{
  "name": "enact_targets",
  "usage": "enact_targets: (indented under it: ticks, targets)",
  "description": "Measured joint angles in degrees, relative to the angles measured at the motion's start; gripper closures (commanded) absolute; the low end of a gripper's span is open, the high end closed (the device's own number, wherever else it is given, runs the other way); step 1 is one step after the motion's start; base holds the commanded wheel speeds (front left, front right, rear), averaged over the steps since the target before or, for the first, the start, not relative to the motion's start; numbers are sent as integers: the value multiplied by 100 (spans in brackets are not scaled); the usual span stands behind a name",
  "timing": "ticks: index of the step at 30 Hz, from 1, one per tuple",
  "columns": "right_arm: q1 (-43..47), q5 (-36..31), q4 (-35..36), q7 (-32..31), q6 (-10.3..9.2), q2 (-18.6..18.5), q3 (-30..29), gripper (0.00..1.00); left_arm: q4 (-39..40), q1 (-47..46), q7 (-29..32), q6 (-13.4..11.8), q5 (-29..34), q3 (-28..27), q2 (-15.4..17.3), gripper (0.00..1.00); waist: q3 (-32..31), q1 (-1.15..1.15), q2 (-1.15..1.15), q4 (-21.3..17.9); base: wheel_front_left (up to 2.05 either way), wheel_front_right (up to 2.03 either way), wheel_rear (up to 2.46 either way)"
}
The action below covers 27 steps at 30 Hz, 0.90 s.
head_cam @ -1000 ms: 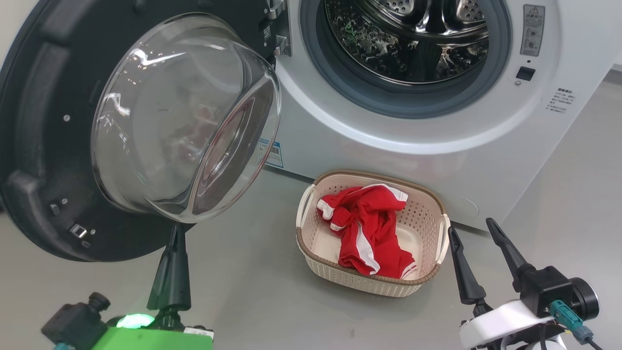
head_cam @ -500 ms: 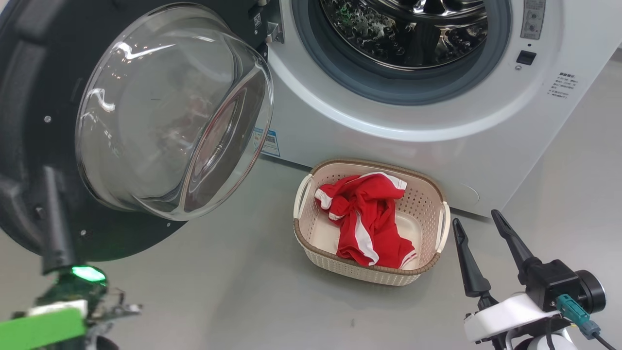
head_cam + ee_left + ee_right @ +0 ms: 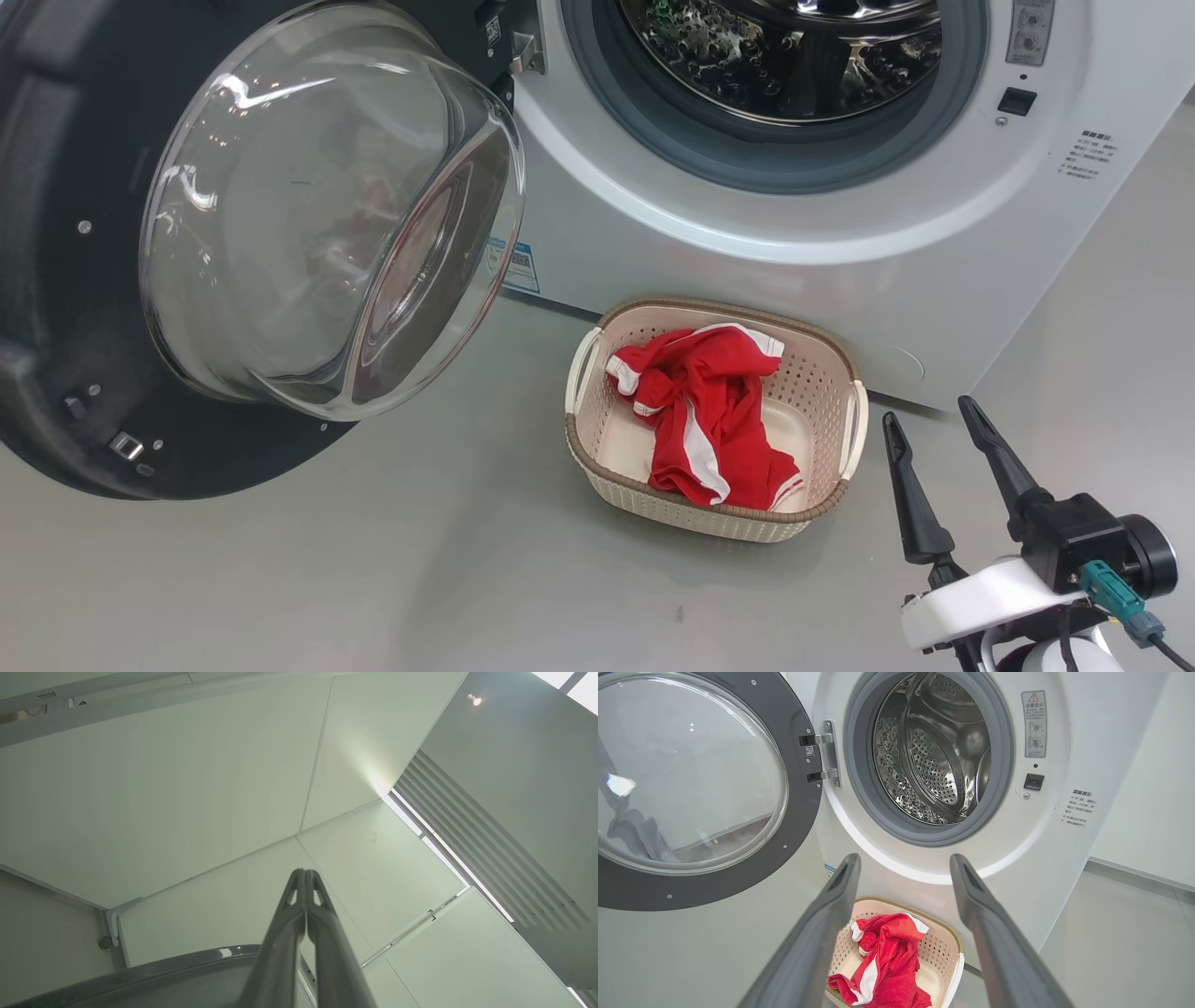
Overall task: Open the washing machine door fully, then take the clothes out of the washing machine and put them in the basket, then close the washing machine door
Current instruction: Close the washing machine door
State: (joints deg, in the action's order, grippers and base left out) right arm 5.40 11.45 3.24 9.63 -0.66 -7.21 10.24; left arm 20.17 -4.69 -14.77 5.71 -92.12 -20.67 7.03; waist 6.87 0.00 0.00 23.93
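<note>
Looking at the washing machine door [image 3: 84, 280] swung wide open on the left, with its glass bowl [image 3: 327, 215] bulging toward the near side, above the floor [image 3: 448, 579]. Hung on a metal hinge [image 3: 826, 751] at the left edge of the washing machine [image 3: 728, 271] opening. Can see straight past the grey gasket [image 3: 747, 163] into the steel drum [image 3: 794, 47].

Spotted the clothes [image 3: 709, 411] lying in the basket [image 3: 714, 518], red with white stripes, draped from the far left corner down to the near rim. Sitting on the floor right in front of the machine; can't tell if the far rim touches the white front.

Got plenty of bare floor left of the basket, below the door's lower edge, and more on the near side. Tighter on the right: right gripper [image 3: 929, 412] near the basket's right handle [image 3: 856, 429], not touching, fingers spread wide, holding nothing. Left gripper [image 3: 304, 873] aimed up at white panels, fingers pressed together tip to tip on nothing.

Counting up: one door, one machine, one basket with two white handles, one red bundle (can't tell how many garments), two grippers.
</note>
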Motion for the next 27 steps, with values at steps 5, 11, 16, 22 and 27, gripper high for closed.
enact_targets:
  ticks: [5,11,16,22,27]
  targets:
    - [-11,0,5,-11,1,-8,8,0,-779,-159,142,-330,-483,-428,398,100,12,0,0,-17,0,0,0]
    - [-14,1,8,-49,4,-25,18,0,-1603,-254,664,-812,-634,-438,1039,100,17,0,0,-47,0,0,0]
    - [-14,1,12,-67,10,-29,51,0,-2086,-344,1136,-1115,-667,-151,1352,100,29,0,0,-74,0,0,0]
    - [-19,2,37,-101,57,-34,93,0,-2383,-400,1667,-1123,-675,175,1670,100,64,0,0,-123,0,0,0]
    - [-21,4,55,-109,57,-38,85,0,-2521,-477,2115,-1123,-748,457,1772,100,101,0,0,-149,0,0,0]
